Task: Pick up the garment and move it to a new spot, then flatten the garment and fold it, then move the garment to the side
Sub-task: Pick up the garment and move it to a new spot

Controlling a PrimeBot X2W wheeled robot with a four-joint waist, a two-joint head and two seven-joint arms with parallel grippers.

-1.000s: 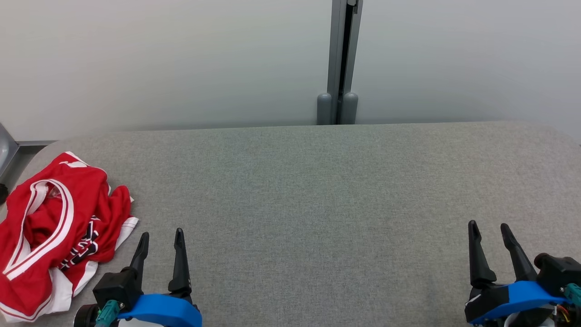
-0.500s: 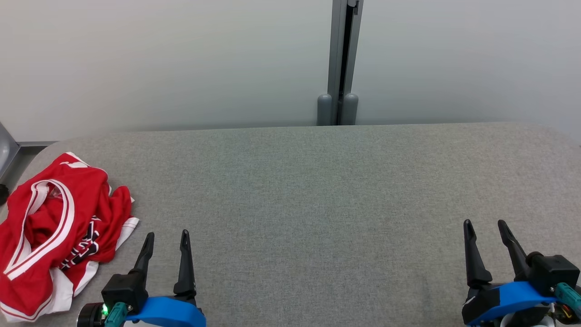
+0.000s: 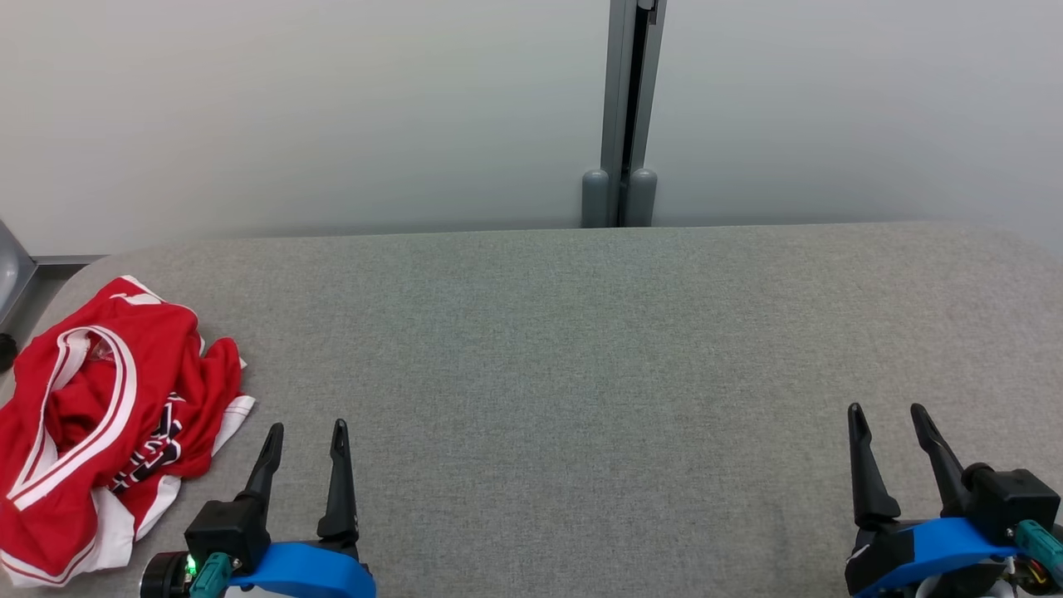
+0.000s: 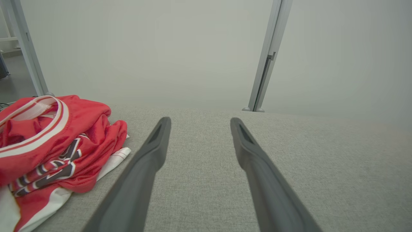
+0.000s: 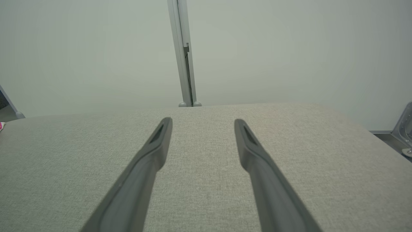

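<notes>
Head view: the crumpled red-and-white jersey (image 3: 108, 415) is seen heaped at the desk's (image 3: 581, 374) left end, just beside the left gripper (image 3: 307, 426), while the right gripper (image 3: 884, 409) is found well apart; both are held open and empty. For a clean pickup, the left gripper is best lowered onto a raised fold and closed on several layers, so that no hem is dragged. The jersey's dark lettering (image 4: 61, 169) is shown closely in the left wrist view, the desk's bare right corner in the right wrist view.
</notes>
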